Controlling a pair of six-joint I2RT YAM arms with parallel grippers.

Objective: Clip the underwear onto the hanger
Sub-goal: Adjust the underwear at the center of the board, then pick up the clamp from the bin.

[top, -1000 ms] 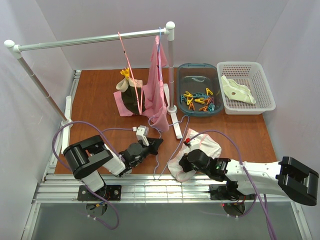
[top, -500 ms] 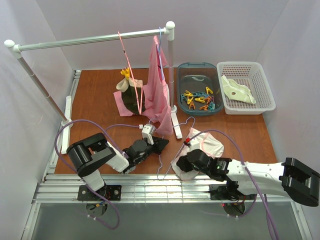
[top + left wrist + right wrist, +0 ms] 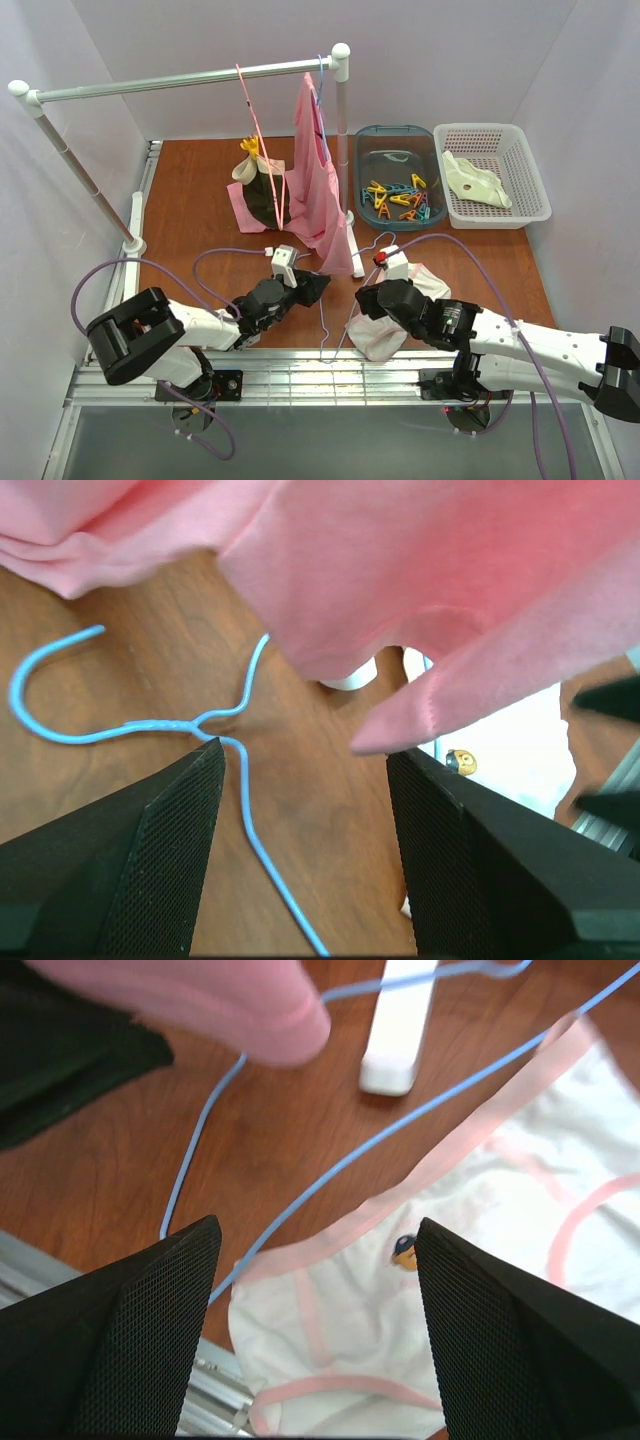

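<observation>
Blue wire hanger (image 3: 160, 727) lies flat on the worktop (image 3: 200, 200), with the underwear (image 3: 480, 1290) spread just right of it, pink hem along one wire; I judge they're staged for clipping. Left end effector (image 3: 305, 770) hangs released over the hanger's neck, right end effector (image 3: 315, 1230) released over that hem, neither grasping anything.

Both grippers were clamped a second ago and have since spread their jaws. The left gripper (image 3: 312, 287) has lifted off the hanger (image 3: 150, 727) neck, and the right gripper (image 3: 367, 299) has crept up the underwear (image 3: 480, 1290). The hanging pink garment (image 3: 320, 190) has swung rightward.
</observation>
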